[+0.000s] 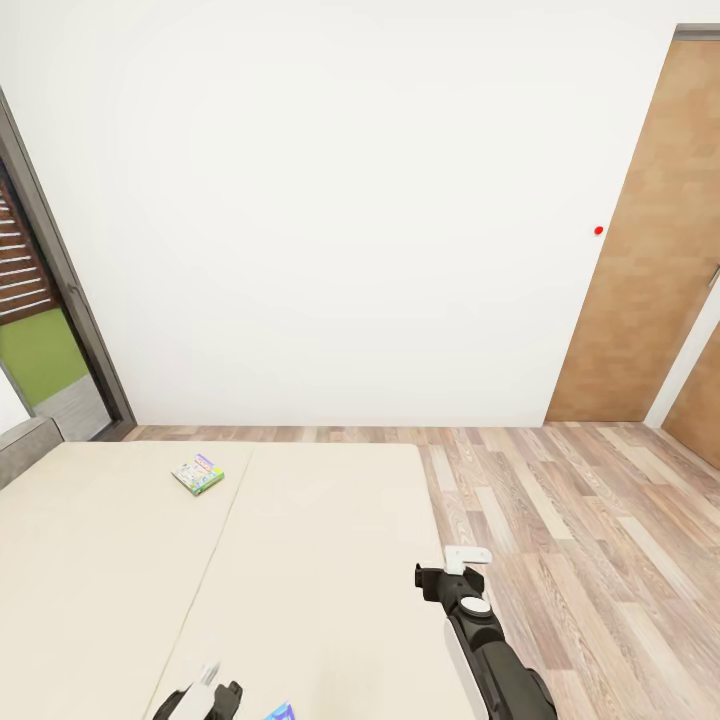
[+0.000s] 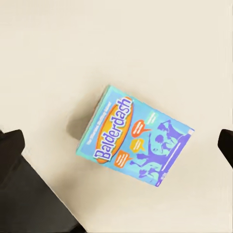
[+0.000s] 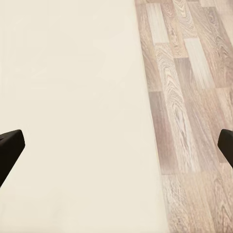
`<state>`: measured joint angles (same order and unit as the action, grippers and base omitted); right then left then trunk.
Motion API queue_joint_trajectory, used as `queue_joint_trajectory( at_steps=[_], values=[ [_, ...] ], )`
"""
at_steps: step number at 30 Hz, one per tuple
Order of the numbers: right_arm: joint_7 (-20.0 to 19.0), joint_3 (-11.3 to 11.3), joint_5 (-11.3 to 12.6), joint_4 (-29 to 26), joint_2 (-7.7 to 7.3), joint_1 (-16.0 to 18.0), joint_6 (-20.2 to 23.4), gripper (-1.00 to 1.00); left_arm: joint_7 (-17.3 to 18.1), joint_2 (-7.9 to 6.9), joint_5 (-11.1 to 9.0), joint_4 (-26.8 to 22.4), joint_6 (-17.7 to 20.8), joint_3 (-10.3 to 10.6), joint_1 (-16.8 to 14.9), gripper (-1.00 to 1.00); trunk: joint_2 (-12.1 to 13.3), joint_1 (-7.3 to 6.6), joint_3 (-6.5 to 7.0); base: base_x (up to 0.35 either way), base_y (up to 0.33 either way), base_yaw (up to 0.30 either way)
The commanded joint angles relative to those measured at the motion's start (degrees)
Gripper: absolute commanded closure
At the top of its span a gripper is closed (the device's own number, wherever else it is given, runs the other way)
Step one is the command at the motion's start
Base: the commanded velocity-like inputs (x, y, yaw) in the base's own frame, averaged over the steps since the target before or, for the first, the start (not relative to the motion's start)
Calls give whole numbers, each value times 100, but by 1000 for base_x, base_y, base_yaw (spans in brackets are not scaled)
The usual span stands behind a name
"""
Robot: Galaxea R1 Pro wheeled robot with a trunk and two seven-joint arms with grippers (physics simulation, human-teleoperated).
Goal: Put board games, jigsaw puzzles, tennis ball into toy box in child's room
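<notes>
A green-bordered board game lies flat on the beige mattress of the bed, toward its far side. A mostly blue board game lettered "Balderdash" lies on the mattress directly under my left gripper, which is open, with its dark fingertips wide on either side and clear of the box. A corner of that blue box peeks in at the head view's lower edge beside the left gripper. My right gripper is open and empty over the bed's right edge.
Wood-plank floor runs along the bed's right side to a white wall. A wooden door stands at the right, and a dark-framed window at the left. A grey headboard borders the bed's left end.
</notes>
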<state>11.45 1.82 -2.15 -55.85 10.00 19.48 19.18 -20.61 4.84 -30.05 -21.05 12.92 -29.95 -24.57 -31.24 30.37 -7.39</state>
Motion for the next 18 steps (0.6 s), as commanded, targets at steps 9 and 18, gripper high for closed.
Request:
queue_joint_trajectory(
  at_steps=[9,18],
  values=[
    [24,5,-22,-5,0,5,42,-100,-33,-443,-40,334,-25,1387,12,-100,-10,3,-11,0,0,0],
    [24,10,-22,-4,0,5,42,-100,-44,-646,-51,480,-332,2615,20,-100,-10,3,-11,0,0,0]
  ],
)
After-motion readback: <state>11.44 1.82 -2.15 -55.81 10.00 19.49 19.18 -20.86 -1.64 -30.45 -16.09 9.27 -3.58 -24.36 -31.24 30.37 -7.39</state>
